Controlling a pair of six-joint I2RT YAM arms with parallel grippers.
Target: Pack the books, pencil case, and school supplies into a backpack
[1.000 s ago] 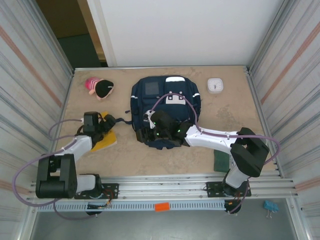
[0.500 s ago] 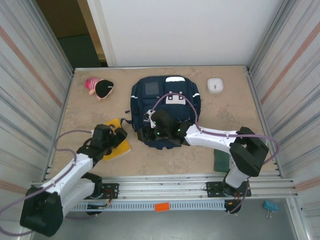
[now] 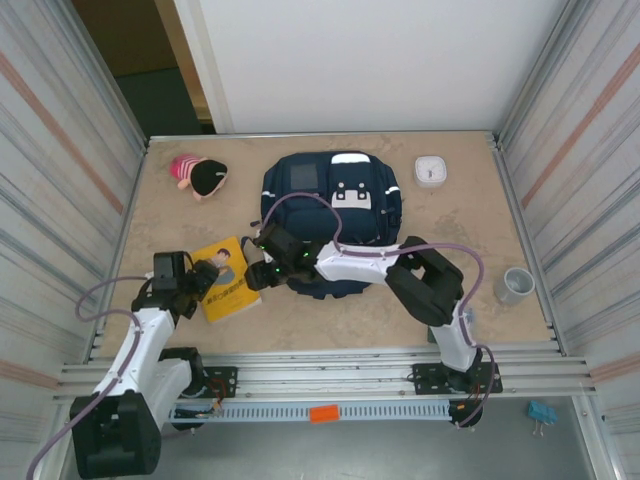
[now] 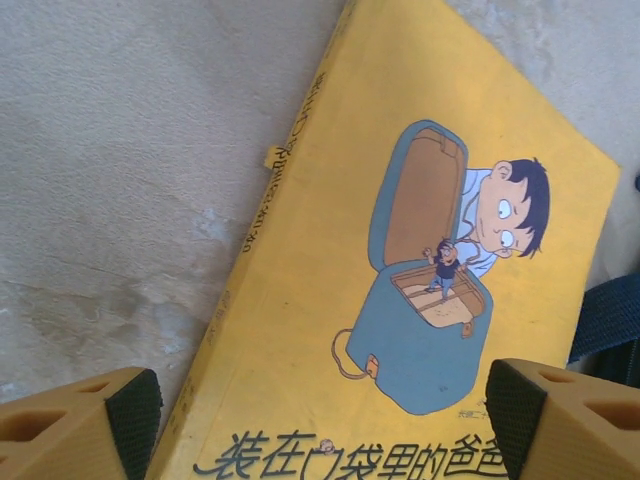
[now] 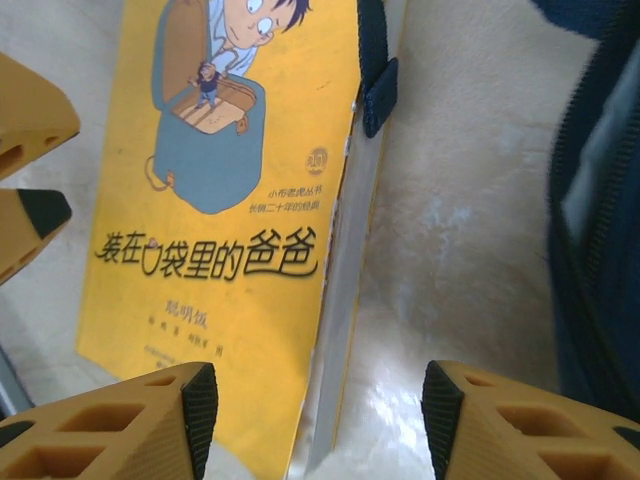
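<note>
Near the left end of the tabletop's point(image 3: 330, 322) near edge, my left tool point(image 3: 203, 280) hovered over the yellow book point(image 3: 228, 285). In the left wrist view that tool point(image 4: 320, 425) stood wide, one fingertip point(image 4: 85, 420) over the book's spine edge and the other out past the cover picture, and it gripped nothing. The book point(image 4: 400, 250) lay flat under it, cover up, showing a cartoon boy peering into an open blue bag.

My right tool point(image 3: 260, 274) had reached across from the other side and sat at the book's right edge. In the right wrist view its point(image 5: 320, 410) jaws were parted at a middling width and straddled that edge, one finger over the cover point(image 5: 215, 150) and the other over bare tabletop; it held nothing either. A dark strap point(image 5: 372, 60) lay along the book's far right edge.

Just right of the book, the backpack point(image 3: 335, 195) lay in the middle of the tabletop, reaching toward the far edge. A pink and black pencil case point(image 3: 198, 175) sat near the far left corner, a white square device point(image 3: 431, 170) near the far right corner, and a grey cup point(image 3: 513, 286) by the right edge.
</note>
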